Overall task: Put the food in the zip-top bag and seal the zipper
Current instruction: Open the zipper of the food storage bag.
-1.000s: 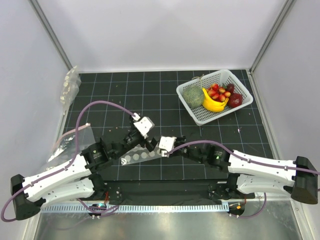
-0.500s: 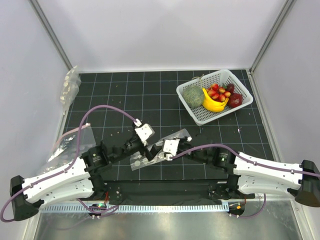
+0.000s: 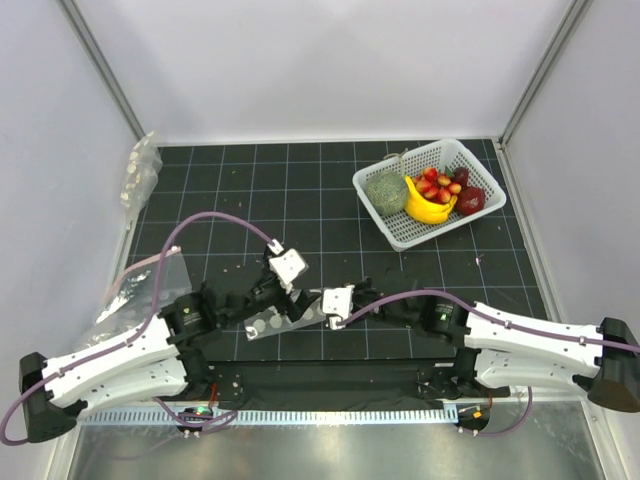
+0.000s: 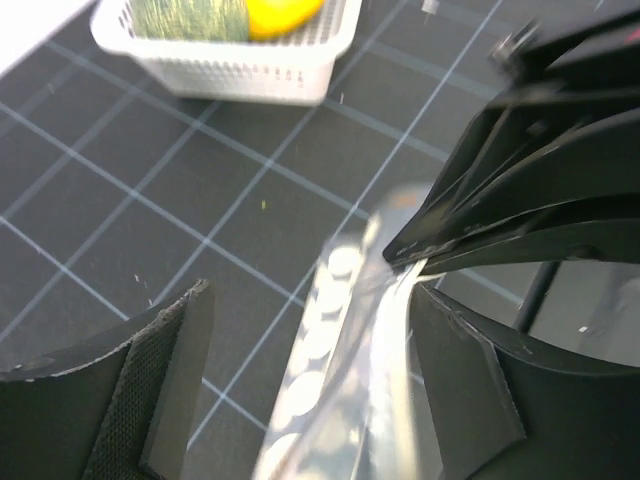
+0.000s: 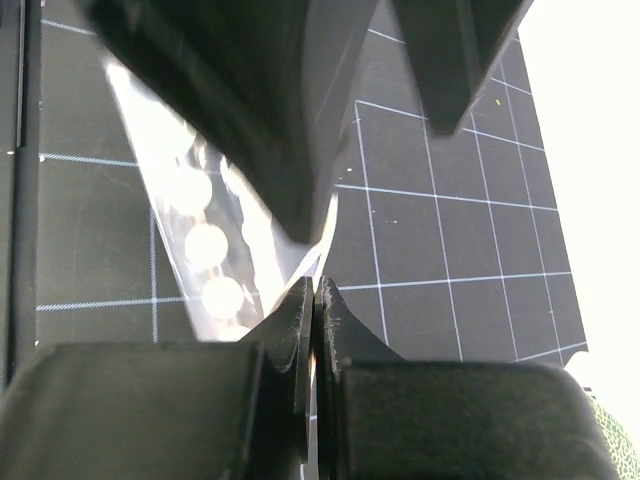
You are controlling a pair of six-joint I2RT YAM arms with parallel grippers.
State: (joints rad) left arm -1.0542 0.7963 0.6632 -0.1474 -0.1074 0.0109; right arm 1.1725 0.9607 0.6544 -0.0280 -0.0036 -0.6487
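Near centre of the table [image 3: 250, 190]: the right gripper [image 5: 312, 300] is clamped on one edge of the dotted zip-top bag [image 3: 268, 322], which hangs low over the black grid mat between the two wrists. The left gripper [image 4: 310, 320] has its fingers spread wide, with the bag running between them. Far right: the food [image 3: 438, 184] lies in a white basket [image 3: 445, 232] beside a banana [image 3: 425, 208] and a green vegetable [image 3: 385, 190], well apart from the bag.
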